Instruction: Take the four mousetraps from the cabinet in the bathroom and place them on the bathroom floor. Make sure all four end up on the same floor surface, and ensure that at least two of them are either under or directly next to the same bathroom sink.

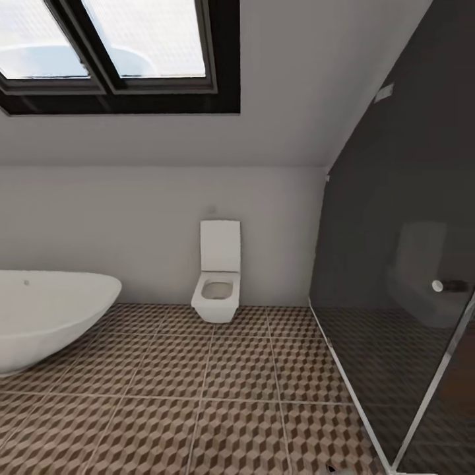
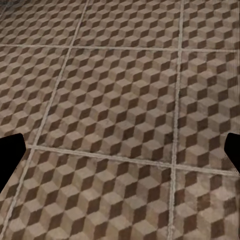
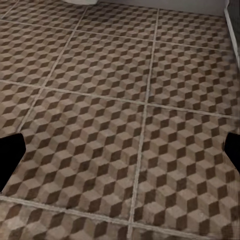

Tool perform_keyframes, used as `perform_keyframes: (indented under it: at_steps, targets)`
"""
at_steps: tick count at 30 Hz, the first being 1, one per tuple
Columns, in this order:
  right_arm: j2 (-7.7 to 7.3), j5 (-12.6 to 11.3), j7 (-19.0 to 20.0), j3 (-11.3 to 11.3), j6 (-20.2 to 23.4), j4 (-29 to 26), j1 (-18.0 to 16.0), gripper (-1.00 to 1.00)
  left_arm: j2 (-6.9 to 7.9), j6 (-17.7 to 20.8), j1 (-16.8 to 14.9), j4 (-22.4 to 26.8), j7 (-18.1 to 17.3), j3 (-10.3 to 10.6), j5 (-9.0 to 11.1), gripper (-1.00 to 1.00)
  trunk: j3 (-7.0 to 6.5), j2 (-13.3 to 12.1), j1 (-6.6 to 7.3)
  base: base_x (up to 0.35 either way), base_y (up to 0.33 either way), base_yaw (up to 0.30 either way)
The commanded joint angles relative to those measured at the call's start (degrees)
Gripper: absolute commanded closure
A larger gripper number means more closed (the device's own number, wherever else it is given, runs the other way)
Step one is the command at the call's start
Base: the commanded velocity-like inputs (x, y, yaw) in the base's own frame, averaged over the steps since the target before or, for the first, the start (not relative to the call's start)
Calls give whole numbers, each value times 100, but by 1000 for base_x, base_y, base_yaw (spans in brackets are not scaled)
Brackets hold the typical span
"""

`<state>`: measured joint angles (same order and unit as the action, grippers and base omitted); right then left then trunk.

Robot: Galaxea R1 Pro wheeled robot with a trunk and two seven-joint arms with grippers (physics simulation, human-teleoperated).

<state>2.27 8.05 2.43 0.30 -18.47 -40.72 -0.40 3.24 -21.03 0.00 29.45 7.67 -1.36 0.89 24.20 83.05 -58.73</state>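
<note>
- Bathroom floor [image 1: 218,396]: cube-patterned tiles, running from the toilet [image 1: 216,280] to beneath both claws.
- Left gripper [image 2: 120,150]: fingers spread apart, empty, above tile.
- Right gripper [image 3: 120,152]: likewise apart, empty.
- Bathtub [image 1: 46,316]: left of toilet.

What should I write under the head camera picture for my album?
White toilet against the far wall, bathtub at left, dark glass shower screen at right, cube-patterned bathroom floor.

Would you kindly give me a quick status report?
Left gripper open, empty. Right gripper open, empty. Both over bathroom floor. Toilet ahead.
</note>
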Motion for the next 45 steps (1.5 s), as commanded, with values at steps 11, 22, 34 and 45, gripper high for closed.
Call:
perform_keyframes:
  at_steps: [11,22,34,45]
  targets:
    - [1,39,11,-15,-16,3,-4,-100,1,-12,0,-1,9,4,8,-100,2,3,0,0,0,-281]
    - [1,39,11,-21,-16,3,-4,-100,-32,-13,0,-1,7,10,8,-100,2,3,0,0,0,-293]
    - [1,39,11,-22,-16,3,-4,-100,-34,-13,0,-15,7,13,8,-100,2,3,0,0,0,-294]
    - [1,39,11,-22,-16,3,-4,-100,-34,-12,0,-69,7,13,8,-100,2,3,0,0,0,-294]
